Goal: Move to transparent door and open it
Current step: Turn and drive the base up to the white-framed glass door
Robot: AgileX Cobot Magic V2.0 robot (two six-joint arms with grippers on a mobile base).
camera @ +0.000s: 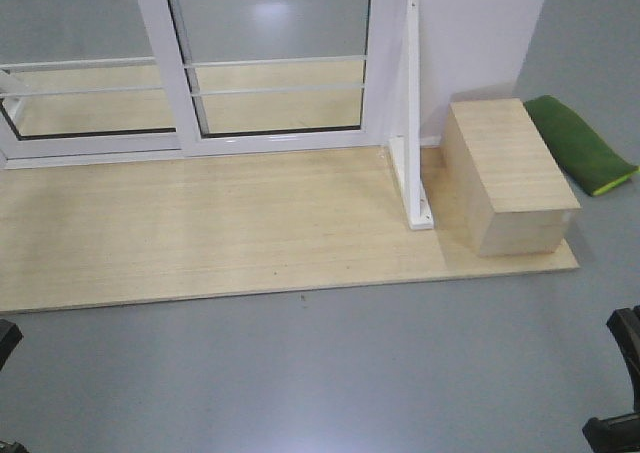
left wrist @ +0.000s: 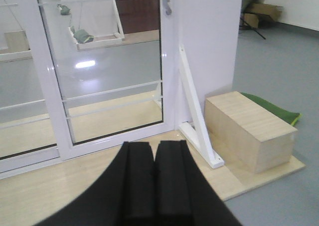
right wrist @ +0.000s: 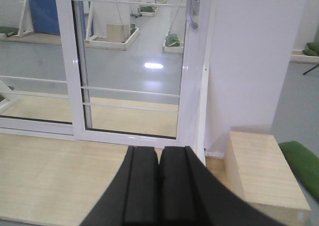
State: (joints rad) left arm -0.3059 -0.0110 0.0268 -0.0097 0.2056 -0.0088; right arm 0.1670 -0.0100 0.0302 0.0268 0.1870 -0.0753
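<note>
- Room had grey floor (camera: 300,373), wooden platform (camera: 200,233) ahead.
- The transparent door (right wrist: 132,61) stood at platform's back, handle (right wrist: 193,9) beside white wall (right wrist: 249,61).
- My left end effector (left wrist: 153,153) and right end effector (right wrist: 159,156) were closed, empty, apart from door.

Plywood platform (camera: 200,233) (wooden box (camera: 510,173) aboard)

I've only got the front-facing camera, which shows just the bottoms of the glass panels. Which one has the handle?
Observer: The one nearer the white wall, the transparent door. Its grey handle sits on the edge beside that wall.
Operator: Are my tools open?
Observer: The left tool looks shut, no gap showing.
Operator: And the right?
Observer: The right tool looks shut too, with the door ahead of it.
</note>
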